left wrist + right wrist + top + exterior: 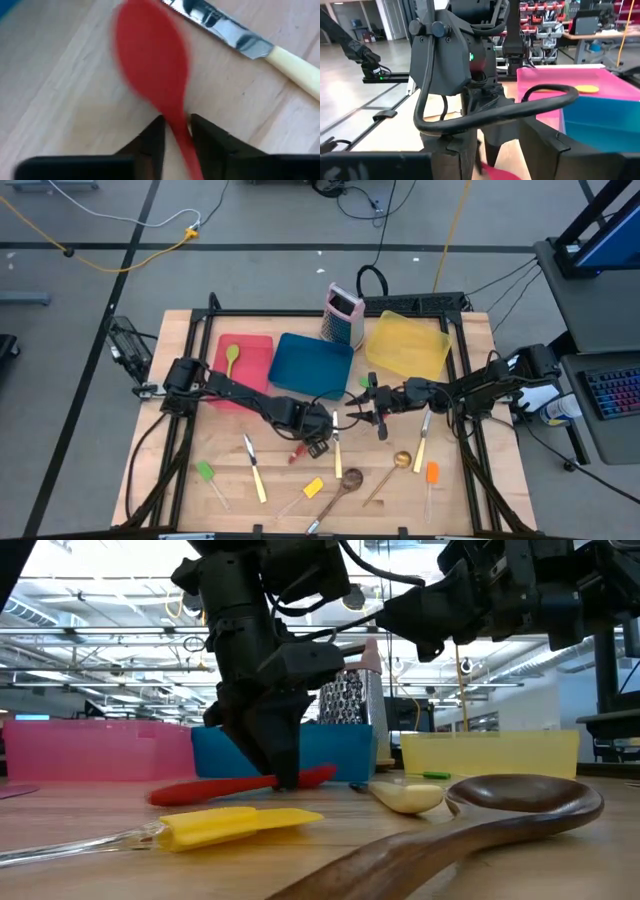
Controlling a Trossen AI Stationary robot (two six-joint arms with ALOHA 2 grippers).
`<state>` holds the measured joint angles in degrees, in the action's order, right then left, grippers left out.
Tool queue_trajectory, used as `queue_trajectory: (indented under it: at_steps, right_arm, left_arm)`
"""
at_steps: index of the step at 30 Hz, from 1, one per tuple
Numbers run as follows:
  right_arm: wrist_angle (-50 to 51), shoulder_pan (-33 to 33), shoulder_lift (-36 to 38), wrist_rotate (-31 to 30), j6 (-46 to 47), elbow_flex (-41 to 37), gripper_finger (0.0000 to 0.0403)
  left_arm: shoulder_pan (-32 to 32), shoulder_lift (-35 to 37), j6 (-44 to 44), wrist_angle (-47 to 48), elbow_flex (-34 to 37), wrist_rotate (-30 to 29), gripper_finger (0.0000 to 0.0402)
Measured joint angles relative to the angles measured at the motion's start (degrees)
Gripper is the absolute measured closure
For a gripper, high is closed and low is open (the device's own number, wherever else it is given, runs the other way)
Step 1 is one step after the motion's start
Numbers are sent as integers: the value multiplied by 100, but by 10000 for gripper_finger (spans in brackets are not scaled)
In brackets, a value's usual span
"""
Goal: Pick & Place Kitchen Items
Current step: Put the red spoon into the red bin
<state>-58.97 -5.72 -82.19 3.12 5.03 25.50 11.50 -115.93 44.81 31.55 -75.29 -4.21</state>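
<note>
A red spoon (298, 452) lies on the wooden table near its middle, bowl (150, 55) up. My left gripper (318, 444) stands over it, pointing steeply down, and is shut on it; the low view shows its fingers (283, 772) down at the spoon (240, 787). My right gripper (380, 423) hangs level just to the right, above the table, open, with nothing between its fingers (555, 150). Other kitchen items lie around: a green spoon (231, 358) in the red tray, a yellow spatula (311, 489), a wooden spoon (346, 482) and a pale-handled knife (337, 446). My left gripper pinches the red spoon's handle just behind the bowl (176, 122) between its two fingertips. The fingers (155, 140) come from above, pointing steeply down, across the handle. The spoon lies flat on the table.
At the back stand a red tray (256, 375), a blue tray (312, 365), a yellow tray (407, 345) and a metal grater (343, 315). A green spatula (207, 474), more knives (254, 468) (423, 440), a brass-coloured spoon (392, 470) and an orange spatula (431, 474) lie near the front.
</note>
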Motion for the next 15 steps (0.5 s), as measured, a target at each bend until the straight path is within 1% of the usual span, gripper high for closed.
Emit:
queue_trajectory:
  at_steps: [3, 4, 5, 9, 13, 15]
  right_arm:
    - [101, 0, -2, -1, 158, 0, 273]
    - [152, 0, -2, 0, 189, 0, 273]
    - [215, 0, -2, 2, 213, 0, 273]
    - [329, 0, -2, 2, 406, 0, 273]
    - [398, 0, -2, 2, 482, 0, 273]
    - [406, 0, -2, 2, 486, 0, 273]
  left_arm:
    - [0, 36, -111, -16, 4, -19, 374]
    - [1, 54, -124, -8, 6, -26, 384]
    - [2, 71, -121, 5, 8, -42, 387]
    - [28, 361, -84, 91, 39, -93, 378]
    - [95, 1027, -57, 368, 20, -257, 389]
    - [136, 1405, 24, 703, 21, -590, 389]
